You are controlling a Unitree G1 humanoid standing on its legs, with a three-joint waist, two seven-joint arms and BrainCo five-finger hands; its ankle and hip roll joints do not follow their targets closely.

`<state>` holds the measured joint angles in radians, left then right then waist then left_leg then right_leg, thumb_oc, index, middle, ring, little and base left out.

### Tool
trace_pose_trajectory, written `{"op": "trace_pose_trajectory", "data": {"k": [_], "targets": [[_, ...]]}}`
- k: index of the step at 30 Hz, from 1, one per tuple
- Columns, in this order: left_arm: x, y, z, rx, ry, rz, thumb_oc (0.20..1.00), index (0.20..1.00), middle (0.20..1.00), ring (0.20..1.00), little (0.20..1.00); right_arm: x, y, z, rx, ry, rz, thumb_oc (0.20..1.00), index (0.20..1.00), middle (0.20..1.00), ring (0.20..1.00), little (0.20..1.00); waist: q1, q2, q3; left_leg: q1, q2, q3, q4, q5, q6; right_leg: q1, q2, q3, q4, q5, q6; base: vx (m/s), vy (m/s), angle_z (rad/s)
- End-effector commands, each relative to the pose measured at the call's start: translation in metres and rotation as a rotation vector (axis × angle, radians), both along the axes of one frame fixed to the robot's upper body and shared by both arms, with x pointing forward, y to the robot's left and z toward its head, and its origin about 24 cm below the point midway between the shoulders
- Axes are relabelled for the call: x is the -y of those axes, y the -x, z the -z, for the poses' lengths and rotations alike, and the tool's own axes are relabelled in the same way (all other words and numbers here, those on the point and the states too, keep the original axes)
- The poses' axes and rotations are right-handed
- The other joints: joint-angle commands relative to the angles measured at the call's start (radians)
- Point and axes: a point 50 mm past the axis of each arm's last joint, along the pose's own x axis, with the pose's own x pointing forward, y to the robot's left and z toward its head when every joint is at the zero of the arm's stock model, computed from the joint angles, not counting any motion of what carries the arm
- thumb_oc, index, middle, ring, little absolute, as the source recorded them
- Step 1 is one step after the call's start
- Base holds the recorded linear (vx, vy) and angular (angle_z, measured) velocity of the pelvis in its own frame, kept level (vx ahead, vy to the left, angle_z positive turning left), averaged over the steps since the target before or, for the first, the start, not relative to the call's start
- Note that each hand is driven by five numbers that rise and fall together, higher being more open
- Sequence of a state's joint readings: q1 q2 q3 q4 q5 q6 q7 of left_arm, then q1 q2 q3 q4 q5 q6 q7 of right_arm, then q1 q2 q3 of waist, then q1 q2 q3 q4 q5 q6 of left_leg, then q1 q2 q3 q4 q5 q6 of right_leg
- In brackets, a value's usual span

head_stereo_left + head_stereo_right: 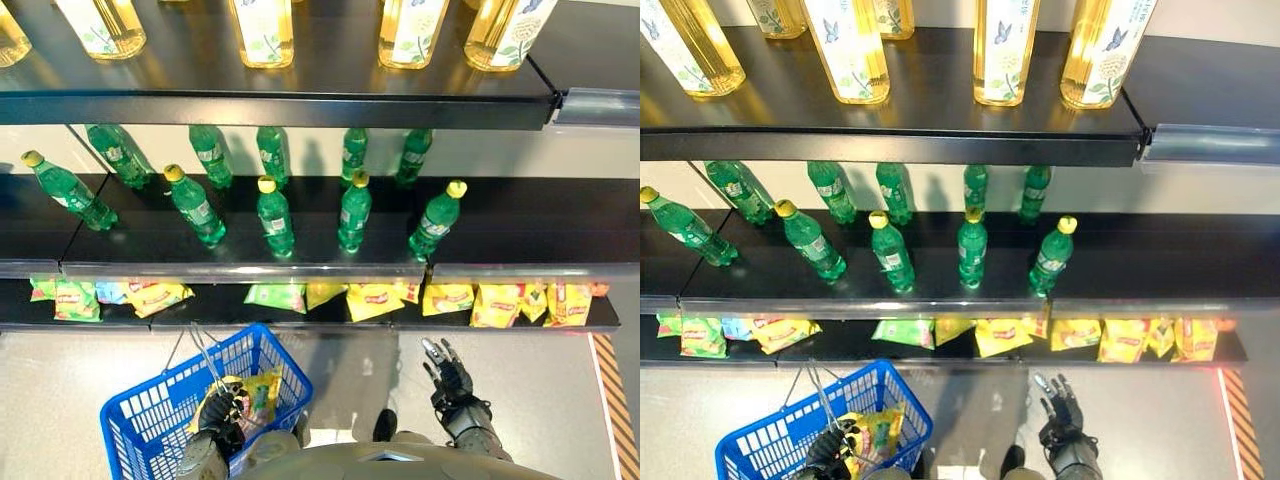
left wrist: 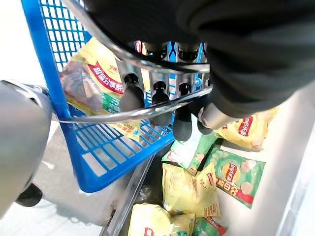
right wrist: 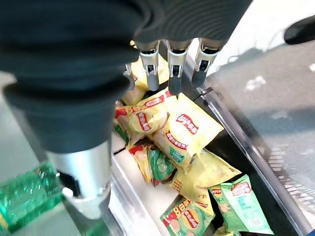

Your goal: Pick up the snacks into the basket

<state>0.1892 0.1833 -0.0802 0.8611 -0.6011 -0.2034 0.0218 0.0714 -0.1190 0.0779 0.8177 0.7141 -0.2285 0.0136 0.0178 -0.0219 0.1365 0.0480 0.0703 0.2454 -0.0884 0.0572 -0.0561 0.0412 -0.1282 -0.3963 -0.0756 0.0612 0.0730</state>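
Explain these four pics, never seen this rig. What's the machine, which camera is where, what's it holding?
It is a two-legged humanoid robot with two arms and fingered hands, standing at a shop shelf. Two pictures come from a stereo camera on its head, looking down. The other two come from cameras on its wrists, looking along each hand.

From the head: yellow drink bottles on the top shelf, green bottles on the middle one, and snack bags along the bottom shelf.

The left hand has its fingers curled round the wire handle of a blue basket, which already has a yellow snack bag in it.

The right hand is open and holds nothing; its wrist view shows its fingers above the bags.
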Motion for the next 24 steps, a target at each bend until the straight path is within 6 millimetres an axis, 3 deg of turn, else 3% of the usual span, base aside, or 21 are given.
{"op": "trace_pose_trajectory", "data": {"k": [1, 2, 4, 6, 7, 8, 9, 11, 15, 16, 17, 19, 20, 21, 24], "targets": [[-0.001, -0.036, -0.017, 0.172, -0.03, 0.002, 0.2, 0.2, 0.2, 0.2, 0.2, 0.001, -0.023, -0.016, 0.097, 0.043, -0.062, 1.0, 1.0, 1.0, 1.0, 1.0, 0.022, -0.028, -0.037, -0.027, -0.029, -0.033, 0.002, 0.011, 0.008, -0.008, -0.055, -0.017, 0.025, 0.046, 0.095, 0.03, -0.273, 0.02], [-0.003, -0.037, -0.016, 0.169, -0.028, -0.006, 0.2, 0.2, 0.2, 0.2, 0.2, 0.005, -0.023, -0.017, 0.102, 0.059, -0.074, 1.0, 1.0, 1.0, 1.0, 1.0, 0.021, -0.038, -0.022, -0.051, -0.004, -0.031, 0.094, -0.009, -0.009, 0.008, -0.039, -0.029, 0.025, 0.021, 0.077, -0.01, -0.15, 0.07], [-0.003, -0.039, -0.017, 0.176, -0.029, -0.005, 0.2, 0.2, 0.2, 0.2, 0.2, 0.007, -0.025, -0.018, 0.108, 0.068, -0.076, 1.0, 1.0, 1.0, 1.0, 1.0, 0.018, -0.041, -0.01, -0.079, 0.012, -0.032, 0.157, -0.016, -0.018, 0.01, -0.033, -0.033, 0.028, 0.011, 0.066, -0.05, -0.183, 0.16], [-0.001, -0.043, -0.019, 0.195, -0.01, -0.018, 0.2, 0.2, 0.2, 0.2, 0.2, 0.009, -0.027, -0.021, 0.122, 0.079, -0.086, 1.0, 1.0, 1.0, 1.0, 1.0, 0.016, -0.044, 0.011, -0.121, 0.061, -0.012, 0.263, -0.012, -0.047, 0.026, -0.02, -0.047, 0.034, -0.017, 0.05, -0.05, -0.154, 0.36], [0.0, -0.044, -0.02, 0.201, -0.004, -0.022, 0.2, 0.2, 0.2, 0.2, 0.2, 0.01, -0.028, -0.021, 0.122, 0.086, -0.09, 1.0, 1.0, 1.0, 1.0, 1.0, 0.016, -0.042, 0.02, -0.146, 0.069, -0.011, 0.298, 0.0, -0.041, 0.023, -0.021, -0.062, 0.039, -0.016, 0.037, -0.03, -0.054, 0.4], [0.001, -0.044, -0.02, 0.201, -0.004, -0.022, 0.2, 0.2, 0.2, 0.2, 0.2, 0.01, -0.028, -0.021, 0.122, 0.086, -0.09, 1.0, 1.0, 1.0, 1.0, 1.0, 0.016, -0.042, 0.02, -0.146, 0.069, -0.011, 0.299, 0.0, -0.041, 0.023, -0.021, -0.062, 0.039, -0.016, 0.037, -0.03, 0.067, 0.29], [0.003, -0.045, -0.018, 0.19, 0.006, -0.035, 0.2, 0.2, 0.2, 0.2, 0.2, 0.018, -0.027, -0.021, 0.107, 0.114, -0.07, 1.0, 1.0, 1.0, 1.0, 1.0, 0.003, -0.035, 0.016, -0.148, 0.126, 0.039, 0.215, 0.035, -0.062, 0.028, -0.029, -0.08, 0.052, -0.032, 0.045, 0.04, 0.081, 0.05], [0.002, -0.044, -0.018, 0.19, -0.004, -0.038, 0.2, 0.2, 0.2, 0.2, 0.2, 0.02, -0.024, -0.02, 0.103, 0.114, -0.051, 1.0, 1.0, 1.0, 1.0, 1.0, 0.001, -0.026, 0.009, -0.133, 0.142, 0.036, 0.161, 0.056, -0.071, 0.035, -0.031, -0.079, 0.06, -0.043, 0.05, 0.1, 0.106, -0.01], [0.005, -0.041, -0.015, 0.167, -0.002, -0.021, 0.2, 0.2, 0.2, 0.2, 0.2, 0.023, -0.018, -0.017, 0.084, 0.114, -0.025, 1.0, 1.0, 1.0, 1.0, 1.0, -0.009, -0.014, 0.0, -0.11, 0.111, 0.04, 0.13, 0.041, -0.061, 0.041, -0.038, -0.072, 0.06, -0.034, 0.056, 0.11, 0.144, -0.03], [0.01, -0.037, -0.013, 0.159, 0.011, -0.01, 0.2, 0.2, 0.2, 0.2, 0.2, 0.023, -0.015, -0.014, 0.067, 0.107, -0.001, 1.0, 1.0, 1.0, 1.0, 1.0, -0.007, -0.004, -0.012, -0.08, 0.08, 0.043, 0.083, 0.035, -0.049, 0.035, -0.057, -0.061, 0.052, -0.007, 0.075, 0.08, 0.151, 0.06], [0.01, -0.037, -0.013, 0.159, 0.011, -0.01, 0.2, 0.2, 0.2, 0.2, 0.2, 0.023, -0.015, -0.014, 0.067, 0.107, -0.001, 1.0, 1.0, 1.0, 1.0, 1.0, -0.006, -0.004, -0.012, -0.079, 0.08, 0.044, 0.081, 0.035, -0.049, 0.035, -0.057, -0.06, 0.052, -0.006, 0.075, 0.13, 0.314, 0.02], [0.014, -0.035, -0.012, 0.161, 0.024, -0.017, 0.2, 0.2, 0.2, 0.2, 0.2, 0.02, -0.016, -0.013, 0.059, 0.097, 0.001, 1.0, 1.0, 1.0, 1.0, 1.0, -0.003, 0.014, -0.01, -0.032, 0.026, 0.059, 0.002, 0.022, -0.009, -0.035, -0.115, -0.042, 0.164, 0.049, 0.114, 0.07, 0.252, -0.22], [0.014, -0.035, -0.012, 0.161, 0.024, -0.017, 0.2, 0.2, 0.2, 0.2, 0.2, 0.02, -0.016, -0.013, 0.059, 0.097, 0.001, 1.0, 1.0, 1.0, 1.0, 1.0, -0.002, 0.014, -0.011, -0.033, 0.025, 0.061, 0.002, 0.021, -0.009, -0.037, -0.116, -0.04, 0.166, 0.048, 0.114, -0.01, 0.19, -0.37], [0.012, -0.039, -0.016, 0.186, 0.019, -0.01, 0.2, 0.2, 0.2, 0.2, 0.2, 0.015, -0.023, -0.016, 0.078, 0.089, -0.008, 1.0, 1.0, 1.0, 1.0, 1.0, -0.016, 0.027, 0.012, -0.039, 0.026, 0.061, 0.001, 0.029, 0.0, -0.117, -0.128, 0.007, 0.262, 0.082, 0.131, -0.04, 0.103, -0.32], [0.007, -0.038, -0.017, 0.19, 0.005, -0.017, 0.2, 0.2, 0.2, 0.2, 0.2, 0.011, -0.027, -0.017, 0.087, 0.089, -0.021, 1.0, 1.0, 1.0, 1.0, 1.0, -0.011, 0.027, 0.01, -0.047, 0.024, 0.066, 0.001, 0.027, -0.008, -0.121, -0.124, -0.01, 0.209, 0.076, 0.125, 0.05, 0.008, -0.29]]}}
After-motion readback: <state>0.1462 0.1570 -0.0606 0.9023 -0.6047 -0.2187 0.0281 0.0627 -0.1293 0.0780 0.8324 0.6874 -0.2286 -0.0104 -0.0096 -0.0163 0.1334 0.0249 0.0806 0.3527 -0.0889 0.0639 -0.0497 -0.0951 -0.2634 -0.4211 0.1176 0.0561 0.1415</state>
